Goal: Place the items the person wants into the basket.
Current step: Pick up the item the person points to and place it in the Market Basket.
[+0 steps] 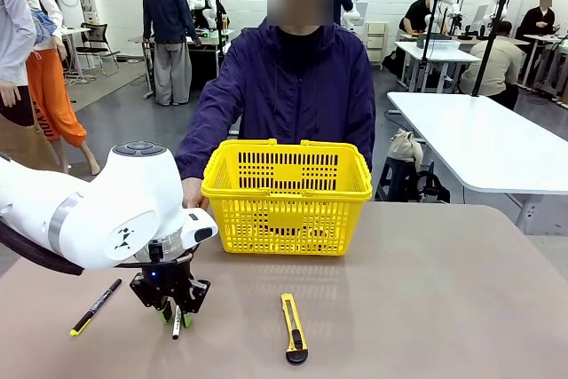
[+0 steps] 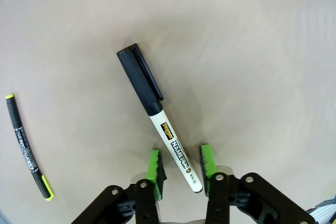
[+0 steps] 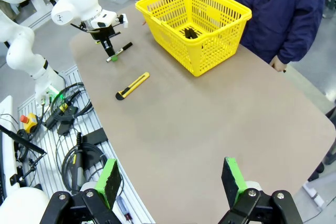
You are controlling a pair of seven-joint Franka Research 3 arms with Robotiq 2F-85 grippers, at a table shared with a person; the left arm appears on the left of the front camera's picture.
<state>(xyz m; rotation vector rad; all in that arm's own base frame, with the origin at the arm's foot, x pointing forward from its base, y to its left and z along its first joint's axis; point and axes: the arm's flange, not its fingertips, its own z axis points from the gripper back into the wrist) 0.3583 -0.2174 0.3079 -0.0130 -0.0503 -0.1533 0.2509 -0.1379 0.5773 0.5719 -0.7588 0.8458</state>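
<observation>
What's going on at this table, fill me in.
The left gripper is down at the table with its green-padded fingers closing around the slim white marker with black cap, which lies on the tabletop. The right gripper hangs open above the table, holding nothing. The bright yellow plastic shopping basket stands in front of the person in the dark navy jacket. A yellow utility knife and slim black pen lie on the table.

Bare table [image 1: 426,308] right of utility knife [image 1: 294,329]

Front camera across table [image 1: 426,308]; 2 wrist views, left close, right perhaps high, sharing marker [image 2: 157,114].
</observation>
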